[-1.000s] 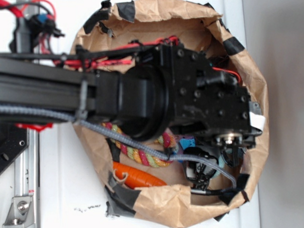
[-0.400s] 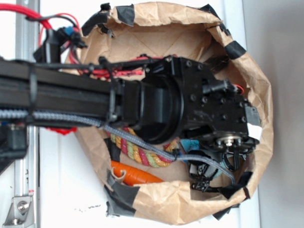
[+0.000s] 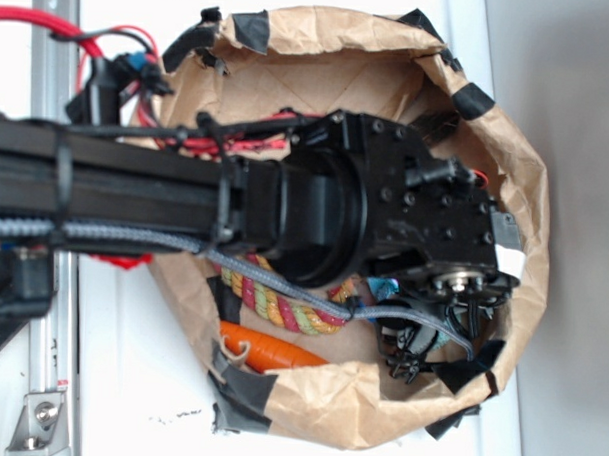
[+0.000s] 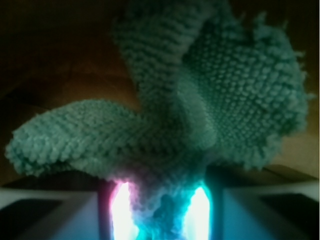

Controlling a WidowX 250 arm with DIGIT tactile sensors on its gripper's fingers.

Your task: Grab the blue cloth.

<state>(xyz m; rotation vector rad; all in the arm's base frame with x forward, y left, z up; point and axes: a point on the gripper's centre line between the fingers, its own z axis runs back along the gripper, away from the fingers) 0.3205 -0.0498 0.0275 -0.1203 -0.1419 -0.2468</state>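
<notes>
Blue cloth (image 4: 165, 125) pinched btwn pincer (image 4: 160, 212) pads.

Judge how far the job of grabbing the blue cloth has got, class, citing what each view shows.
Done: the arm has reached into the paper bag, and in the wrist view the gripper is shut on a bunched fold of the blue cloth. In hand: holding that pinch. Left: it is not clear whether the cloth is off the bag floor. The rope and carrot lie beside it.

Teal, nubby-textured blue cloth (image 4: 200, 110)
</notes>
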